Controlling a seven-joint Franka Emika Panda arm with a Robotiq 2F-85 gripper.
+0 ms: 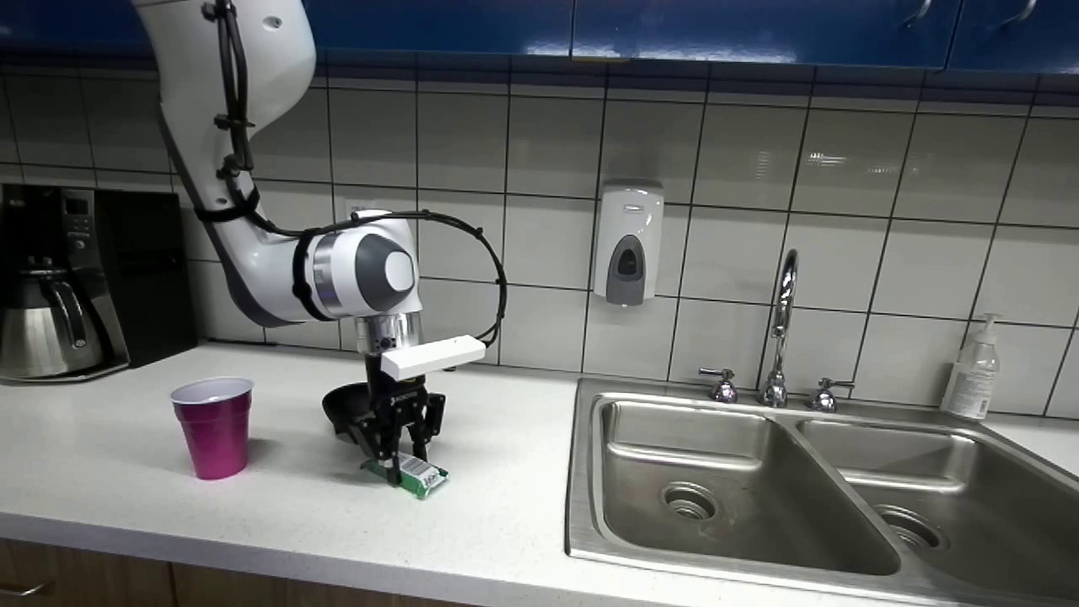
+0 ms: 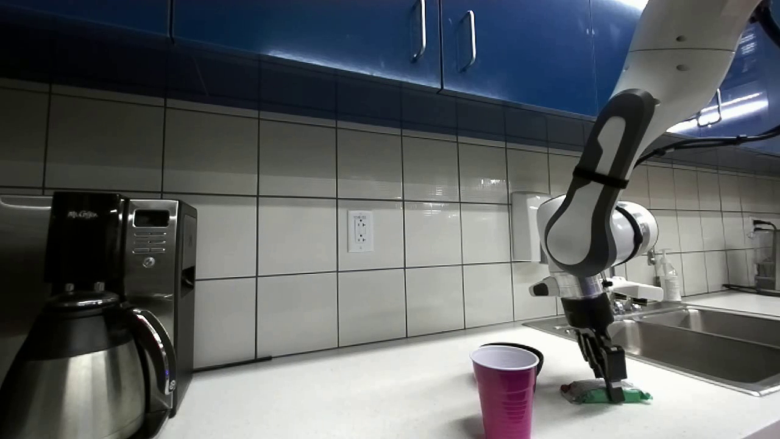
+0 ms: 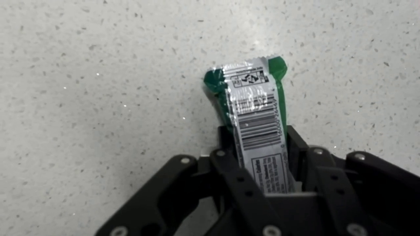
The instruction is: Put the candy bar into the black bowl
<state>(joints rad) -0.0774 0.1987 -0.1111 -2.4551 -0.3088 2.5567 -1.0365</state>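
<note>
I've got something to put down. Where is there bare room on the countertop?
The white countertop is bare between the green-wrapped candy bar and the steel double sink, and between the magenta plastic cup and the black-and-steel coffee maker. It is crowded where the black pincer straddles the candy bar, with the round black bowl nearby.
</note>
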